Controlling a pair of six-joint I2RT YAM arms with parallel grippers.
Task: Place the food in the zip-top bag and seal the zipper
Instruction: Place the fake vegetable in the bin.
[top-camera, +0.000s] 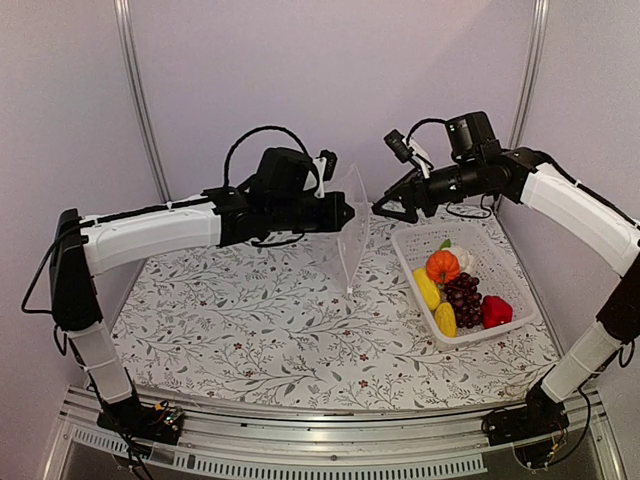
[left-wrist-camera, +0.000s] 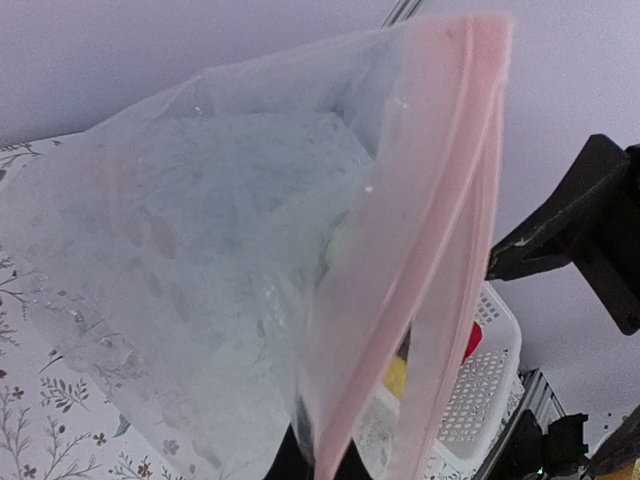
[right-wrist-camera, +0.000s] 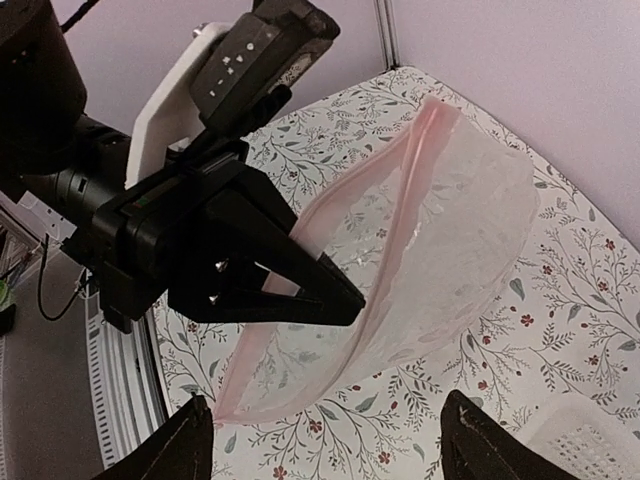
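Note:
My left gripper (top-camera: 345, 213) is shut on the mouth edge of the clear zip-top bag (top-camera: 352, 235) and holds it up above the table, hanging down. In the right wrist view the left gripper (right-wrist-camera: 340, 300) pinches one lip of the pinkish zipper strip (right-wrist-camera: 405, 215), and the mouth gapes a little. The bag (left-wrist-camera: 420, 250) fills most of the left wrist view. My right gripper (top-camera: 384, 210) is open and empty, just right of the bag's mouth, not touching it. The food lies in the white basket (top-camera: 520, 285): cauliflower (top-camera: 462, 258), orange piece (top-camera: 442, 266), two yellow pieces (top-camera: 426, 288), grapes (top-camera: 463, 297), red piece (top-camera: 496, 311).
The basket stands at the right of the floral tablecloth (top-camera: 250, 320), below the right arm. It also shows in the left wrist view (left-wrist-camera: 485, 400) behind the bag. Grey walls and two metal posts close off the back.

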